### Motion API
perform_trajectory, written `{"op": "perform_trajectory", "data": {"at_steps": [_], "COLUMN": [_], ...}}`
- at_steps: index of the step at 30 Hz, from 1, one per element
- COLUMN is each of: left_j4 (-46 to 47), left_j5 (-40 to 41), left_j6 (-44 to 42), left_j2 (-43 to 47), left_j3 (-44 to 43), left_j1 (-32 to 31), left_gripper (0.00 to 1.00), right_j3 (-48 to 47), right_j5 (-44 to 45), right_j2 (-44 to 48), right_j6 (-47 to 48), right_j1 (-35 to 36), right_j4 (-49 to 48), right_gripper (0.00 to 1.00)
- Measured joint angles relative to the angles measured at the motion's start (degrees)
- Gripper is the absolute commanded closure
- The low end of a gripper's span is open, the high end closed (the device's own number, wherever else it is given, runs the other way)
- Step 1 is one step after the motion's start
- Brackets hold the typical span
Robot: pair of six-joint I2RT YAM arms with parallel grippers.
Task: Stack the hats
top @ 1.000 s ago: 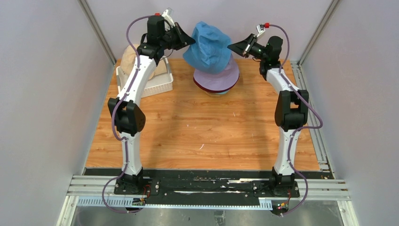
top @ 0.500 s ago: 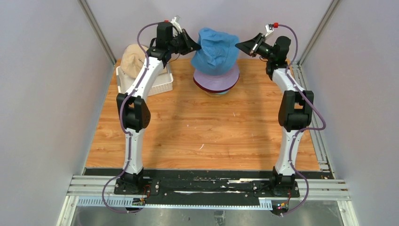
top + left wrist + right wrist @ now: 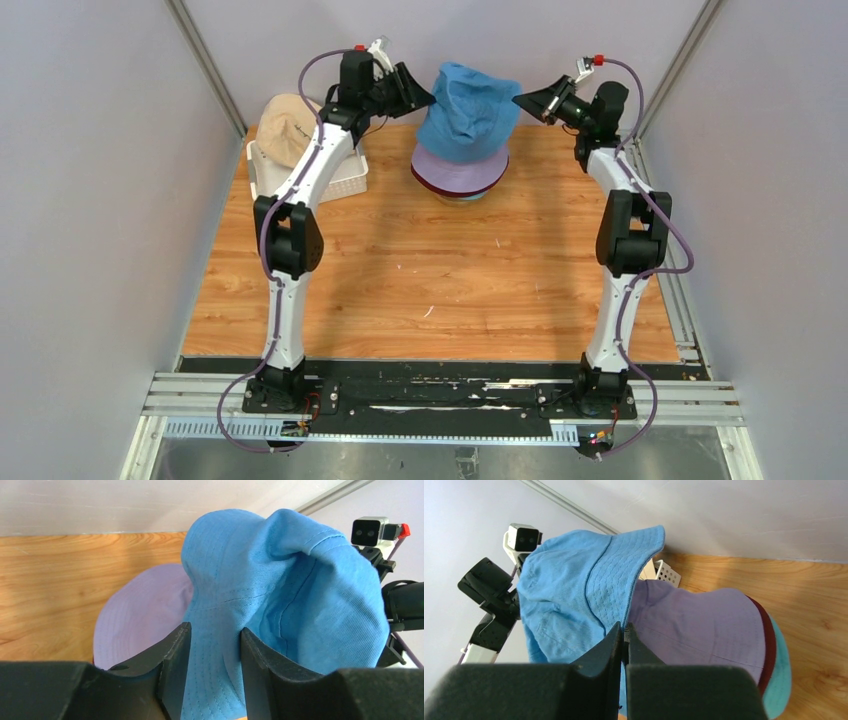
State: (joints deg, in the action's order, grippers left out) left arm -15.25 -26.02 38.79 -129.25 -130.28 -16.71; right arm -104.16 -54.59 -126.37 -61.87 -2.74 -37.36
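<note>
The blue hat [image 3: 465, 108] hangs between my two grippers, above the stack of hats. My left gripper [image 3: 430, 97] is letting go of its left brim; in the left wrist view the brim [image 3: 215, 645] fills the gap between the jaws, which stand a little apart. My right gripper [image 3: 519, 100] is shut tight on the right brim [image 3: 616, 587]. Below it the lavender hat [image 3: 458, 172] tops the stack, over the dark red hat [image 3: 770, 645] and the teal hat [image 3: 780, 685]. The beige hat [image 3: 283, 128] lies in the basket at the left.
A white mesh basket [image 3: 335, 180] stands at the back left of the wooden table [image 3: 430, 280]. Grey walls close in the back and both sides. The wooden stand is hidden under the stack.
Both grippers have moved to the right with the blue hat. It now hangs more squarely over the stack, and the beige hat shows more behind the left arm.
</note>
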Motion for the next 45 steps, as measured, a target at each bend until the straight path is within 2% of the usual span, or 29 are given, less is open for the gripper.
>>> {"op": "perform_trajectory", "data": {"at_steps": [2,17,30,45], "left_j4": [-0.04,0.83,10.91,17.77], "left_j5": [0.7,5.99,1.99,-2.58], "left_j6": [-0.9,-4.37,-0.48,2.58], "left_j2": [0.55,12.44,15.63,14.51], "left_j3": [0.74,14.32,30.01,29.55], "left_j1": [0.02,1.38,1.57,-0.2], "left_gripper": [0.51,0.5,0.49,0.48], "right_j3": [0.0,1.84,1.92,1.92], "right_j5": [0.0,0.02,0.04,0.15], "right_j2": [-0.61,-1.16,-1.18,-1.18], "right_j6": [0.04,2.38,2.97,2.93], "right_j1": [-0.33,-3.08,-3.15,-3.15], "right_j4": [0.04,2.23,2.93,2.95], "right_gripper": [0.99,0.99,0.99,0.99]}}
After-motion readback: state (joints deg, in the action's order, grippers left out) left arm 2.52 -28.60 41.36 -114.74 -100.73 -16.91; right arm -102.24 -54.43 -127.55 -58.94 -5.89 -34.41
